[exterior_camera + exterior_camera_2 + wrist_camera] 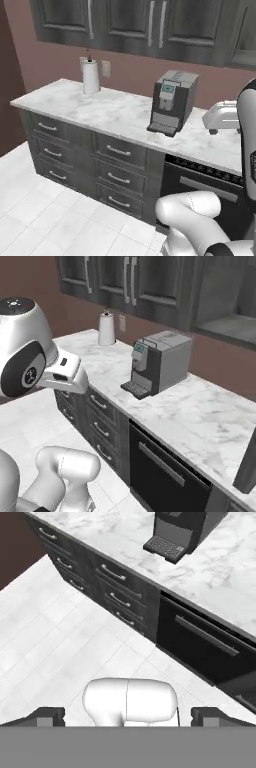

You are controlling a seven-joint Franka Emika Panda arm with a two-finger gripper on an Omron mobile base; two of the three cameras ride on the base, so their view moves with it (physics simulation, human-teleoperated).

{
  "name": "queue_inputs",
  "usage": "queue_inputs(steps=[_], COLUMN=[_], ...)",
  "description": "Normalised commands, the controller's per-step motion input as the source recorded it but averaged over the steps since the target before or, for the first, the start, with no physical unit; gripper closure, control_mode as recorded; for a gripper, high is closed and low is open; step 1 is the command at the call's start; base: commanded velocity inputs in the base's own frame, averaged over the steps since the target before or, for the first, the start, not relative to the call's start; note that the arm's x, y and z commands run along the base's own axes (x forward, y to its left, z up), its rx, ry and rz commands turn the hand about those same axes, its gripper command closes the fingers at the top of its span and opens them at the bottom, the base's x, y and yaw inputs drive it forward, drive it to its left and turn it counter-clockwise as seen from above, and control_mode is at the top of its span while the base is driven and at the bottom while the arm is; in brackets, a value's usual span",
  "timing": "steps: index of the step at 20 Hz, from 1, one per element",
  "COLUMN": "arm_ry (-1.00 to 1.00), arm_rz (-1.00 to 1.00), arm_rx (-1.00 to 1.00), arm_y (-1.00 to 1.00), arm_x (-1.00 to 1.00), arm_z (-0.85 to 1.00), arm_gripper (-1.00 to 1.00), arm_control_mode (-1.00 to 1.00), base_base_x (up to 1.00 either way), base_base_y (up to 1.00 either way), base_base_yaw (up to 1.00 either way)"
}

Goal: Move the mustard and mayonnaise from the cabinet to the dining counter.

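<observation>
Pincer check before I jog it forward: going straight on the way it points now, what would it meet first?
Probably the white tiled floor before the dark drawers. The open pincer looks down at it, holding nothing; depth is unclear.

Place: home kitchen, rendered.
Worktop [115,112]: white grey-veined marble, running along the wall.
Wall cupboards [125,22]: dark grey wood grain, panelled doors, steel bar handles.
Drawers [117,177]: dark fronts with steel pulls, under the worktop.
Coffee machine [172,102]: on the worktop, near its front edge.
Paper towel roll [91,76]: upright at the worktop's back edge.
Toaster [223,116]: white, toward the worktop's right end.
Oven [167,471]: black, built in beside the drawers.
Floor [35,210]: white tiles.
</observation>
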Motion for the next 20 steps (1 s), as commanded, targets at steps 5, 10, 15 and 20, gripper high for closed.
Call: queue_inputs(steps=[5,10,15,20], arm_ry=[0.00,0.00,0.00,0.00], arm_rz=[0.00,0.00,0.00,0.00], arm_rx=[0.00,0.00,0.00,0.00], arm_y=[0.00,0.00,0.00,0.00], arm_x=[0.00,0.00,0.00,0.00], arm_z=[0.00,0.00,0.00,0.00], arm_gripper=[-1.00,-1.00,-1.00,-1.00], arm_control_mode=[1.00,1.00,1.00,1.00], base_base_x=[0.00,0.04,0.39,0.68], base_base_y=[0.00,0.00,0.00,0.01], base_base_yaw=[-0.82,-0.68,-0.34,-0.27])
